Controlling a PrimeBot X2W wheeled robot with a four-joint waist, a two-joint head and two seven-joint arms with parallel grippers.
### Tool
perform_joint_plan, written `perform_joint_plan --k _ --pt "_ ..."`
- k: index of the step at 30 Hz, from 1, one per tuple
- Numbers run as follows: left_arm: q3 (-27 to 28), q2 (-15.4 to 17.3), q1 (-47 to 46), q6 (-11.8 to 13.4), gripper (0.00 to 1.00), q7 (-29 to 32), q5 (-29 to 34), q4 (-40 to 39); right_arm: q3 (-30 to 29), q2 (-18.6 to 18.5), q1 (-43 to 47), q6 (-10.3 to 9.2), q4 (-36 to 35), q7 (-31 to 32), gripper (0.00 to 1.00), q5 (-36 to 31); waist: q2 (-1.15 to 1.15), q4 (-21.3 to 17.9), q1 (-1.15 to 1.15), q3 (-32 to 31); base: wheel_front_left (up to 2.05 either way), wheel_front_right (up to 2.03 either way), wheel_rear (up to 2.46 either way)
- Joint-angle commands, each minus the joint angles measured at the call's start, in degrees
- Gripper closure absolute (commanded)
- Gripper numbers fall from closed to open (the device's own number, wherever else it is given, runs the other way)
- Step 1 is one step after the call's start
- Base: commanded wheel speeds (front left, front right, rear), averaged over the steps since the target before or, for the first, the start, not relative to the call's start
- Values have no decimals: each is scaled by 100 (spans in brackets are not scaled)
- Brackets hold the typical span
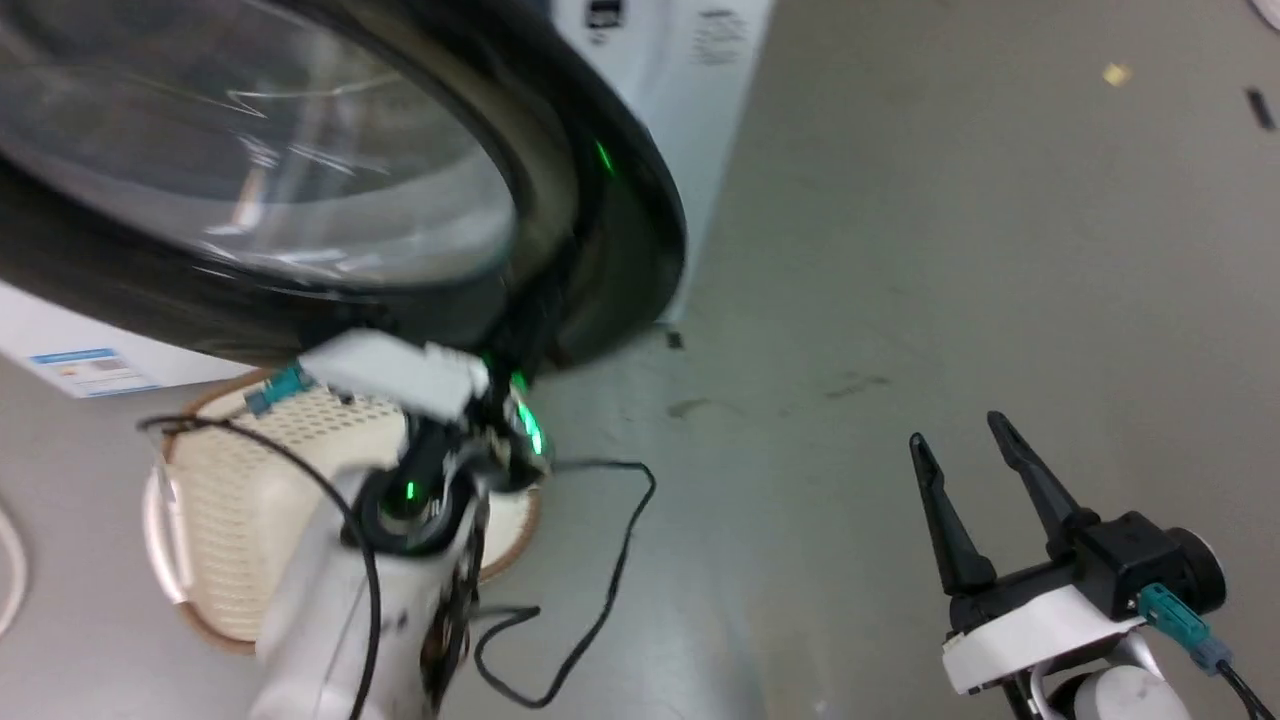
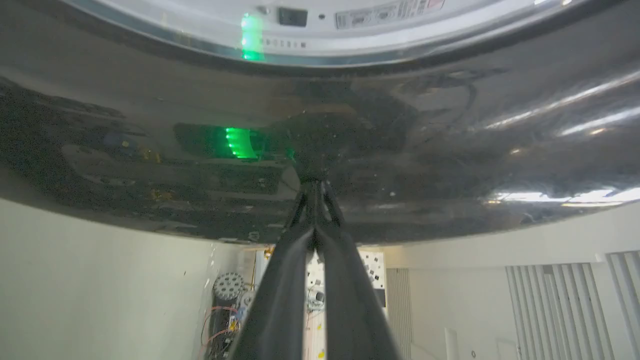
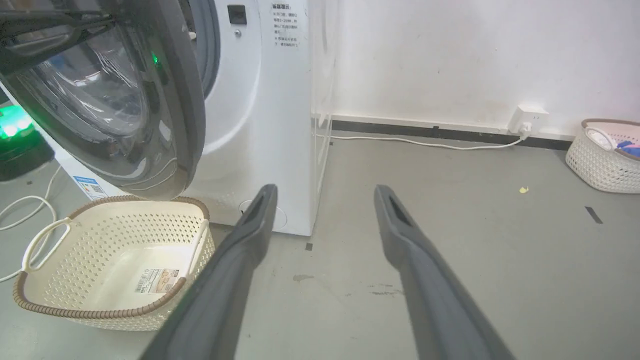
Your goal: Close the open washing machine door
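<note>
The washing machine door (image 1: 610, 200) is a big glossy black ring around a bulging glass bowl, and it stands swung out from the white washing machine (image 3: 260, 125). In the right wrist view the door (image 3: 187, 100) hangs open over a basket. My left gripper (image 2: 314, 185) is shut with nothing in it, its tips resting against the door's shiny black face (image 2: 150, 100). My left arm (image 1: 400, 500) reaches up to the door's lower rim. My right gripper (image 1: 955, 430) stands open over bare floor at the lower right, well clear of the door; its fingers (image 3: 250, 235) hold nothing.
A cream perforated basket (image 3: 100, 314) (image 1: 230, 500) sits on the floor under the open door, partly behind my left arm. A black cable (image 1: 610, 570) loops on the grey floor. A second basket (image 3: 600, 160) and a wall socket (image 3: 530, 117) lie to the far right.
</note>
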Motion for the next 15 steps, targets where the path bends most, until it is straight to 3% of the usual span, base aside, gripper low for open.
perform_joint_plan --k 1,8,15 --pt "-9 11 -208 -24 100 -157 -43 88 35 10 -105 5 29 -40 0 40 0 -224 -1 202 0 0 0" --pt "-226 11 -825 -25 100 -881 -120 437 137 10 -168 5 62 -49 0 114 0 -139 -1 149 0 0 0" --pt "-449 130 -221 -26 100 -932 497 -31 93 10 -77 5 36 -50 0 19 0 341 -1 -221 0 0 0"
